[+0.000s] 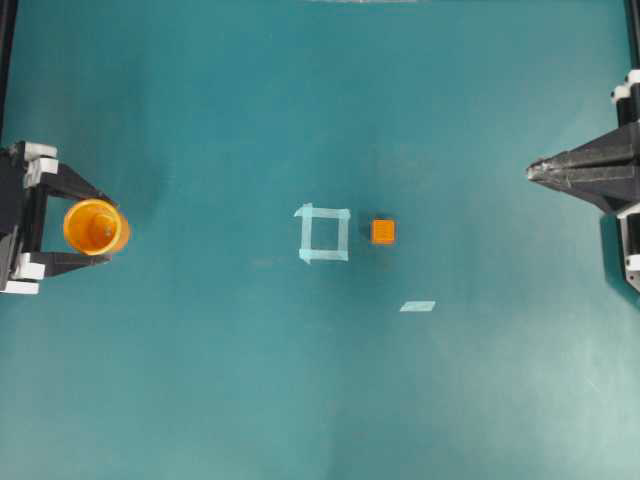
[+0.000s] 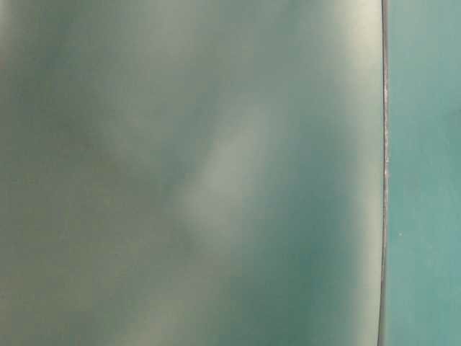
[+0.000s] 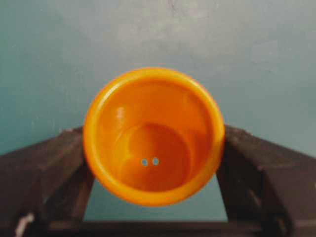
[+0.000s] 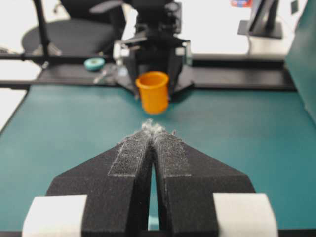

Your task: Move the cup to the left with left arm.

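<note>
The orange-yellow cup (image 1: 94, 226) is held upright in the air over the far left of the teal table, between the two black fingers of my left gripper (image 1: 103, 228). The left wrist view looks down into the cup (image 3: 153, 136); the left gripper (image 3: 153, 129) has a finger pressed against each side under the rim, shut on it. From the right wrist view the cup (image 4: 153, 92) is far across the table in front of the left arm. My right gripper (image 1: 530, 170) sits at the right edge, its pads (image 4: 170, 153) closed together on nothing.
A small orange cube (image 1: 383, 231) lies just right of a pale tape square (image 1: 323, 233) at the table's middle. A short tape strip (image 1: 418, 306) lies nearer the front. Beyond the table's far end, a chair and stands (image 4: 74, 29).
</note>
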{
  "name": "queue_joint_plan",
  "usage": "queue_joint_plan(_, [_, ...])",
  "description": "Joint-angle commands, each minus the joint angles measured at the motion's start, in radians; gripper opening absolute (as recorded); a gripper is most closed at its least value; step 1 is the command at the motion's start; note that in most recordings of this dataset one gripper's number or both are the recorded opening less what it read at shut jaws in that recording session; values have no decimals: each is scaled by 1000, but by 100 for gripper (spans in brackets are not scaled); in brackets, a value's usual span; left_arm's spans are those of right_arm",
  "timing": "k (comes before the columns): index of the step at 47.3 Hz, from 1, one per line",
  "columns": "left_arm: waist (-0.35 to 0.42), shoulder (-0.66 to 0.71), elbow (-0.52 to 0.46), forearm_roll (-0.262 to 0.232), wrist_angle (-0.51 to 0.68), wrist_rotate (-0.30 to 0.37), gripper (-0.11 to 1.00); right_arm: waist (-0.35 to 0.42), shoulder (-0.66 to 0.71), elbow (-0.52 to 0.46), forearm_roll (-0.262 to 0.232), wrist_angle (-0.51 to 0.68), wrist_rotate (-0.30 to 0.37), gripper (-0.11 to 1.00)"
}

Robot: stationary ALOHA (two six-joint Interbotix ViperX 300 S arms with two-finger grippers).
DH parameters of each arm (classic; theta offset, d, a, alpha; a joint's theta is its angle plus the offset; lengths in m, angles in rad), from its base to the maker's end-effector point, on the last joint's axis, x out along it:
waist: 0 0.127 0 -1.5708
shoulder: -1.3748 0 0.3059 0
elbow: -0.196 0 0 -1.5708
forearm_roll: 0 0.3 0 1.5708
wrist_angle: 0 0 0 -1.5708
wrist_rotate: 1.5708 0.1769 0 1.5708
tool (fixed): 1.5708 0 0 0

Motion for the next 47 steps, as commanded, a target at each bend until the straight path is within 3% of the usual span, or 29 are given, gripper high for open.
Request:
queue_joint_plan(1, [-11, 12, -9, 3, -6, 3, 71, -2, 3, -37, 3, -5, 0, -1])
queue_joint_plan(38, [-11, 92, -3, 2, -43, 2, 71, -2, 2, -48, 3, -5, -2, -1])
queue_joint_plan(47, [25, 92, -3, -2, -46, -5, 71, -2, 5, -46, 2, -5, -2, -1])
